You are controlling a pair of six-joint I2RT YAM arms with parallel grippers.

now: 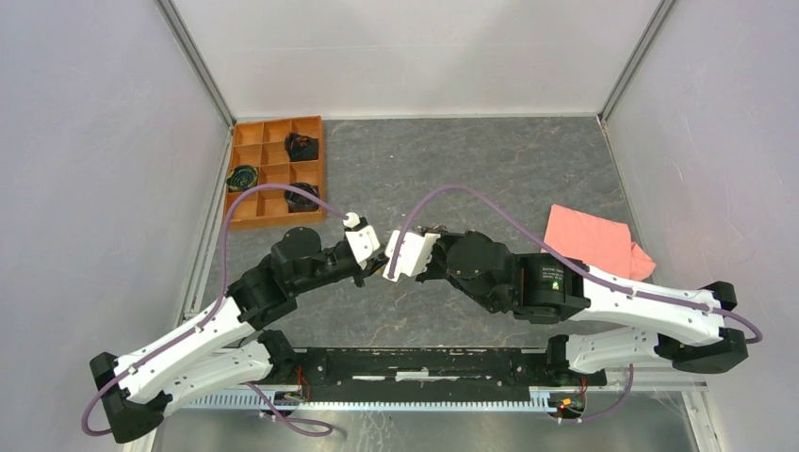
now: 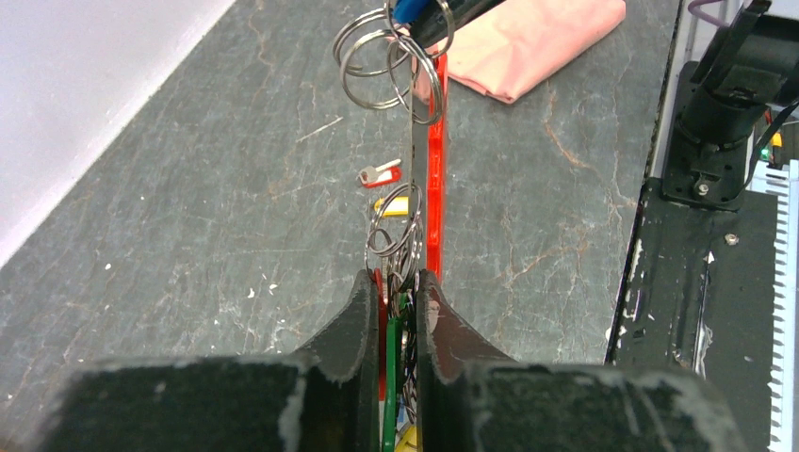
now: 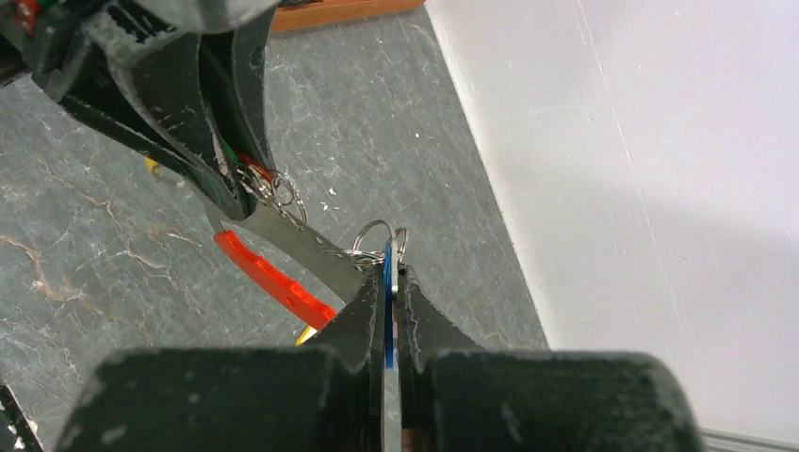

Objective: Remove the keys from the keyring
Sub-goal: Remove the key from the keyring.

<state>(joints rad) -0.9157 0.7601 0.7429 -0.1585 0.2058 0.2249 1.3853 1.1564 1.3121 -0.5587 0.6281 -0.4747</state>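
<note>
Presently, the keyring's red strap (image 2: 434, 169) hangs straight above the table (image 1: 509, 169). Its long axis runs from the left gripper (image 2: 391, 282), clamped on a green key (image 2: 389, 377), to the right gripper (image 3: 391, 278), clamped on a blue key (image 3: 387, 301).

The keyring (image 2: 434, 179) hangs above the middle of the table (image 1: 490, 160), its left end in the left gripper (image 2: 399, 287), a key (image 3: 386, 256) at its right end in the right gripper (image 3: 389, 287), with the tray (image 1: 247, 218) at far left and the cloth (image 1: 589, 237) at right.

Grey marbled table (image 1: 471, 169) — a pink cloth (image 1: 589, 235) at right, a wooden tray (image 1: 249, 133) far left
</note>
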